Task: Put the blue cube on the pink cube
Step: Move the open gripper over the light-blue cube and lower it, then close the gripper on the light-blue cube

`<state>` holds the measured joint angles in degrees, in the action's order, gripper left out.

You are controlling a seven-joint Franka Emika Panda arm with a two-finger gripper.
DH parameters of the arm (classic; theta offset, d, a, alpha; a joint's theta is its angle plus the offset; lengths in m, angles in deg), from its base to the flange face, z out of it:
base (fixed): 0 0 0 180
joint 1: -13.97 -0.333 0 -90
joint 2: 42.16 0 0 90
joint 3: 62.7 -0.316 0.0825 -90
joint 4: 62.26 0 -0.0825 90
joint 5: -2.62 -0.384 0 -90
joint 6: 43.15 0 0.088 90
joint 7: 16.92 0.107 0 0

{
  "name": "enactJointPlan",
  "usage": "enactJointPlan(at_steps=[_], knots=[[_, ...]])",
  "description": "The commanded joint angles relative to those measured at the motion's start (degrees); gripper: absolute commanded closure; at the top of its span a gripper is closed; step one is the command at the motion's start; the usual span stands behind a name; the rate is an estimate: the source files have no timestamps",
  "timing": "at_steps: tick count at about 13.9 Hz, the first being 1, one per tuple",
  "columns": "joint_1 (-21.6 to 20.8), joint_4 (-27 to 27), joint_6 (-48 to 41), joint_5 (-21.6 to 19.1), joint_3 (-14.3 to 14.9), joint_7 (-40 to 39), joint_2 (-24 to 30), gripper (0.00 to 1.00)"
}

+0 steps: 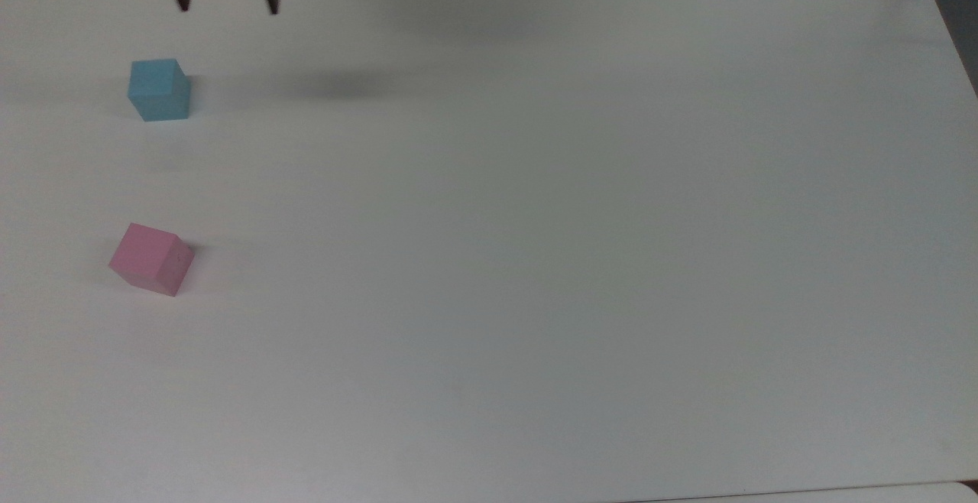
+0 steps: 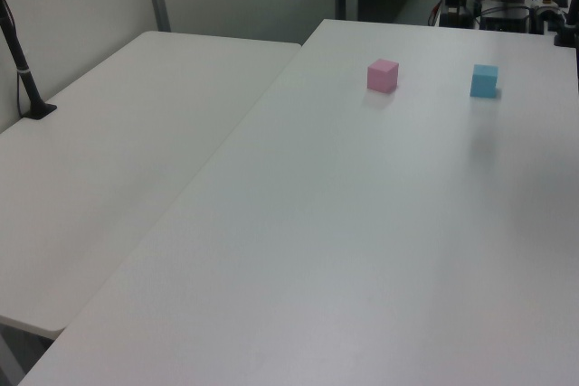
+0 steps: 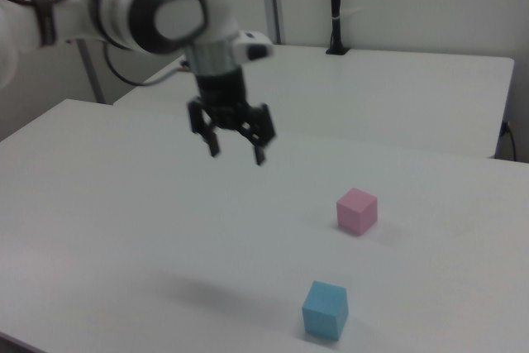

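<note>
Most of my arm is cut off at the top edge of the top view, leaving my gripper (image 1: 227,0) showing as two dark fingertips spread wide with nothing between them; in the right view my gripper (image 3: 235,152) hangs well above the white table (image 1: 535,258). The blue cube (image 1: 159,89) sits on the table near the top view's left, with the pink cube (image 1: 151,258) well apart below it.
</note>
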<state>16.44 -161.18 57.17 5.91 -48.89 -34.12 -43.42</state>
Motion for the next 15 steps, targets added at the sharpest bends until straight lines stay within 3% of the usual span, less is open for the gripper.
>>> enactJointPlan(at_steps=[1, 3, 6, 11, 15], knots=[[-0.5, -4.1, 10.1, 0.1, 7.2, -8.0, -4.2, 0.00], [-0.5, -7.5, 16.8, 0.7, 12.1, -12.7, -6.9, 0.00], [-0.5, -11.4, 21.7, 0.7, 15.0, -18.7, -7.5, 0.00], [-0.4, -18.6, 31.1, 0.8, 15.5, -20.7, -9.3, 0.00], [-0.1, -19.7, 36.3, 0.8, 15.5, -20.3, -13.1, 0.00]])
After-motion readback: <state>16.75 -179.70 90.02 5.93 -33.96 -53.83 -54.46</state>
